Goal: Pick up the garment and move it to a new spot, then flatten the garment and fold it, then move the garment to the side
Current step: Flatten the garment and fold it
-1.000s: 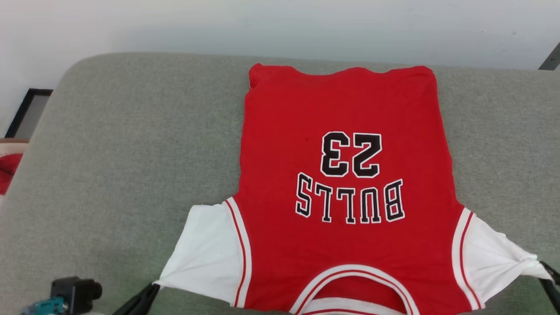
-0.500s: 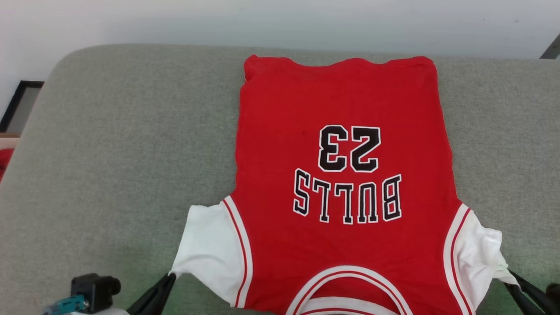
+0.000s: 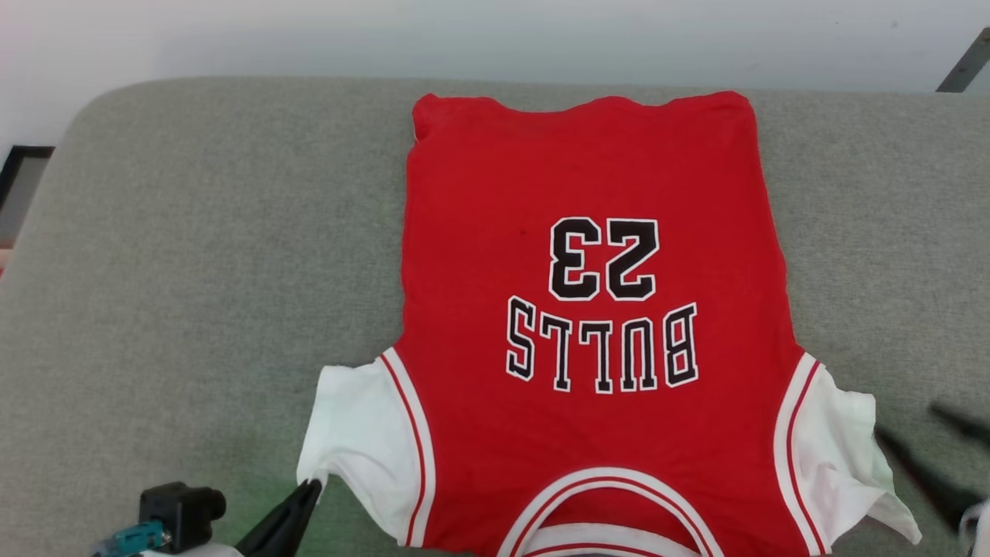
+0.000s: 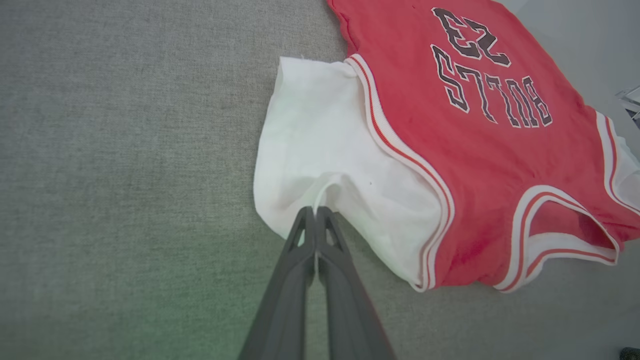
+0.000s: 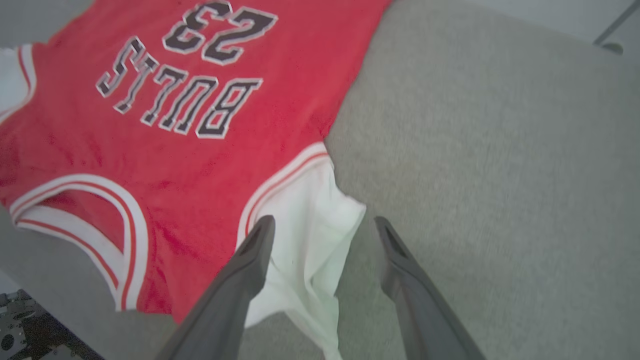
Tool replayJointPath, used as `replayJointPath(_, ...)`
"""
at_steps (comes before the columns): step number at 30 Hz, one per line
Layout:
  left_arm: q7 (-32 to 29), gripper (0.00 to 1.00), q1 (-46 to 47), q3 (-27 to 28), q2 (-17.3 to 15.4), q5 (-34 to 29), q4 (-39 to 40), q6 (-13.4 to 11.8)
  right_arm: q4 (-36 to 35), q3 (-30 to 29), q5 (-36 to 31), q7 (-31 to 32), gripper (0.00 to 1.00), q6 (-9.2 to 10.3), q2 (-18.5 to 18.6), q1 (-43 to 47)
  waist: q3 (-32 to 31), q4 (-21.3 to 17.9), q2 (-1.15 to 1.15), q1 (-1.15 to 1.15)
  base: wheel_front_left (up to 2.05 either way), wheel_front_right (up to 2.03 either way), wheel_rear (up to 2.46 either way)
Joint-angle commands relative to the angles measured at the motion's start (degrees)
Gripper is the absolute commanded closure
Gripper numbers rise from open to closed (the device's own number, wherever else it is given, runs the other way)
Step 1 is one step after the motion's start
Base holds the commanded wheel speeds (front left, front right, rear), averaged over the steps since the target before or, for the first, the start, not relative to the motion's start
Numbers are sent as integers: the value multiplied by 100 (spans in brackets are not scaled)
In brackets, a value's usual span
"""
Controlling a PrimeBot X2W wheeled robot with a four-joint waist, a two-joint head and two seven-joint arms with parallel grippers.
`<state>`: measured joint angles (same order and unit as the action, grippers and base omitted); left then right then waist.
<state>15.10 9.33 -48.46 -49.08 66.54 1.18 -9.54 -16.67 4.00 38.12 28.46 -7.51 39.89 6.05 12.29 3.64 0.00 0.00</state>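
So, down at the near edge the left tool (image 4: 316, 210) is clenched tight on the rim of the garment's (image 3: 588, 193) white left sleeve (image 4: 320, 135), with a little pucker in the cloth there. The right tool (image 5: 322, 222) sits spread wide over the right sleeve (image 5: 305, 240), gripping nothing, one finger above the cloth and the other above the bare grey surface (image 3: 193, 271). Further out, the garment lies flat on that surface, striped neckline (image 3: 611, 476) nearest the robot, then the upside-down "BULLS 23" lettering (image 3: 603, 344), and the hem (image 3: 580, 112) right up near the far edge by the pale wall (image 3: 495, 31).
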Motion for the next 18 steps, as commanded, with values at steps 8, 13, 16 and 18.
replayJointPath(8, -37, 100, 215, -67, 230, -198, -104, 91, 426, -218, -132, 539, 0, 5, -127, -1955, 178, 297, 0, 0, 0, 0, 0)
replayJointPath(13, -179, 100, 583, -223, 490, -416, -233, 264, 1735, -30, -249, 972, 0, 4, -372, -3471, 389, 720, 0, 0, 0, 0, 0)
replayJointPath(16, -283, 100, 856, -345, 709, -546, -361, 419, 2567, 78, -399, 1281, 0, 4, -427, -4241, 558, 1031, 0, 0, 0, 0, 0)
replayJointPath(18, -333, 100, 1057, -412, 880, -619, -468, 535, 3076, 134, -544, 1472, 0, 4, -447, -4709, 679, 1241, 0, 0, 0, 0, 0)
